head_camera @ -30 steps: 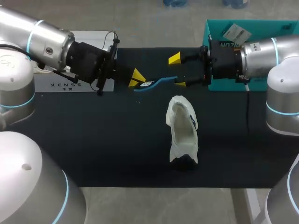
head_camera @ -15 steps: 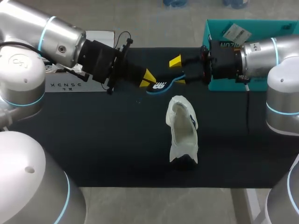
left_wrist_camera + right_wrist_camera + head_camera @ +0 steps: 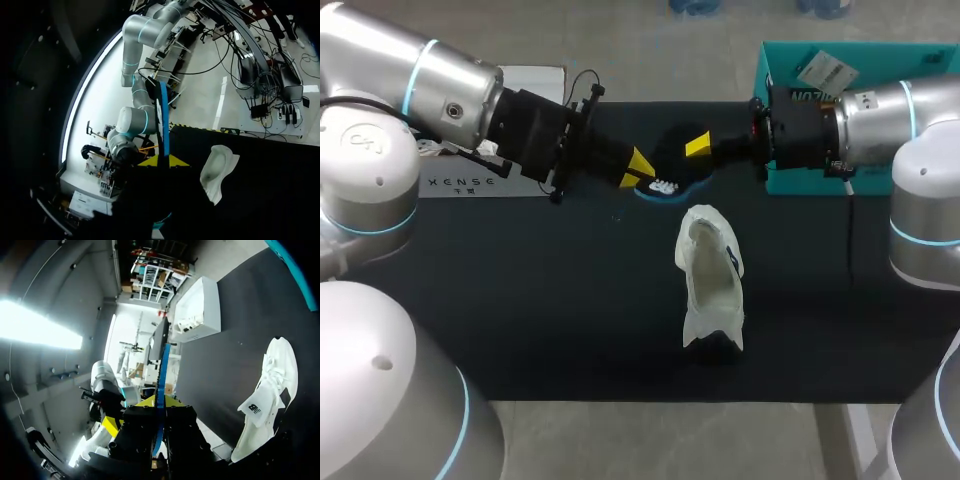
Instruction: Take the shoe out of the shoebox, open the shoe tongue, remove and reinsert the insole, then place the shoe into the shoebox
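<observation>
Head view — insole [image 3: 665, 187] clamped, left hand [image 3: 639, 171], right hand [image 3: 701, 158]

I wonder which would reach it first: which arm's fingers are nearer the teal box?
Right. The right gripper sits just beside the teal shoebox. The left gripper is farther off, on the other side of the insole.

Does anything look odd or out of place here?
The blue insole is out of the white shoe, pinched between the left gripper and right gripper. The shoe sits alone on the mat, outside the teal shoebox.
</observation>
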Available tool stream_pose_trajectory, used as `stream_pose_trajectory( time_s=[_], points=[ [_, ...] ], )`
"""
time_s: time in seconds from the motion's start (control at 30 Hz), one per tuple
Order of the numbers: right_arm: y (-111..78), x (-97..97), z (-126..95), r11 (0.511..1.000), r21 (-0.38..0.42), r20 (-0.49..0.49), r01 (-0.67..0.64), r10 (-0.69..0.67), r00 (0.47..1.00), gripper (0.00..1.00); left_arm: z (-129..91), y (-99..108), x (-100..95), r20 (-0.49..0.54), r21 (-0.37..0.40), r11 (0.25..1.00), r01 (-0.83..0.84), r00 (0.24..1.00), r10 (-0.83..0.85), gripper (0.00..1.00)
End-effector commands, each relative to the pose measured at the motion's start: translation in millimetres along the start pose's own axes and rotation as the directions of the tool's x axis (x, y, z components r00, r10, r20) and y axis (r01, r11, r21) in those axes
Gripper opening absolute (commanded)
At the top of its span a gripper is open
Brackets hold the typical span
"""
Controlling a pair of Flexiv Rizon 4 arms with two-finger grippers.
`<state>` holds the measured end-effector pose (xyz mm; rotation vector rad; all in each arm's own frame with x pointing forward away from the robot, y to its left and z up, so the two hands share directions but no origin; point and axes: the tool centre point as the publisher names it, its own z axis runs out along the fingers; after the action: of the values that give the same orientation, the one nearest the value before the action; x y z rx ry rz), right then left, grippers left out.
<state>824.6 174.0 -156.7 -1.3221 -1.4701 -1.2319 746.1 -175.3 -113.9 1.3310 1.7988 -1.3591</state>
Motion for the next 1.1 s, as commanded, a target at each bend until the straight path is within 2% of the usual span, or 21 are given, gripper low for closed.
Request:
stream_pose_trajectory(
  time_s=[0.03, 0.2, 0.33, 0.5, 0.6, 0.77, 0.8, 0.87, 0.93, 1.1],
  points=[
    [-0.3, -0.2, 1.9, 1.000, -0.001, 0.002, -0.001, 0.001, 1.000, 0.00, 1.7, -1.3, 3.1, 0.000, 0.007, 1.000, 0.008, 1.000, -0.008, 1.00],
    [-0.3, -0.2, 1.9, 1.000, -0.001, 0.002, -0.001, 0.001, 1.000, 0.00, -6.3, -4.8, 8.4, -0.020, 0.058, 0.997, 0.053, 0.998, -0.052, 1.00],
    [-0.3, -0.2, 1.9, 1.000, -0.001, 0.002, -0.001, 0.001, 1.000, 0.00, -27.1, -7.1, 4.8, -0.056, 0.074, 0.996, 0.056, 0.997, -0.052, 1.00],
    [-0.3, -0.2, 1.9, 1.000, -0.001, 0.002, -0.001, 0.001, 1.000, 0.00, -53.8, -5.4, -12.1, -0.245, 0.071, 0.997, 0.008, 0.969, 0.010, 1.00],
    [-0.3, -0.2, 1.9, 1.000, -0.001, 0.002, -0.001, 0.001, 1.000, 0.00, -66.2, -5.8, -27.4, -0.307, 0.058, 0.998, -0.027, 0.951, 0.044, 1.00],
    [-0.3, -0.2, 1.9, 1.000, -0.001, 0.002, -0.001, 0.001, 1.000, 0.00, -70.8, -8.6, -43.4, -0.429, 0.014, 0.994, -0.105, 0.898, 0.101, 1.00],
    [-0.3, -0.2, 1.9, 1.000, -0.001, 0.002, -0.001, 0.001, 1.000, 0.00, -70.3, -8.4, -44.5, -0.453, 0.023, 0.994, -0.110, 0.885, 0.109, 1.00],
    [-0.3, -0.2, 1.9, 1.000, -0.001, 0.002, -0.001, 0.001, 1.000, 0.00, -66.3, -6.5, -45.3, -0.526, -0.013, 0.990, -0.141, 0.843, 0.113, 1.00],
    [-0.3, -0.2, 1.9, 1.000, -0.001, 0.002, -0.001, 0.001, 1.000, 0.00, -63.4, -5.9, -45.6, -0.547, -0.038, 0.987, -0.158, 0.830, 0.112, 1.00],
    [-0.3, -0.2, 1.9, 1.000, -0.001, 0.002, -0.001, 0.001, 1.000, 0.00, -63.4, -5.9, -45.6, -0.547, -0.038, 0.987, -0.158, 0.830, 0.112, 1.00]
  ],
)
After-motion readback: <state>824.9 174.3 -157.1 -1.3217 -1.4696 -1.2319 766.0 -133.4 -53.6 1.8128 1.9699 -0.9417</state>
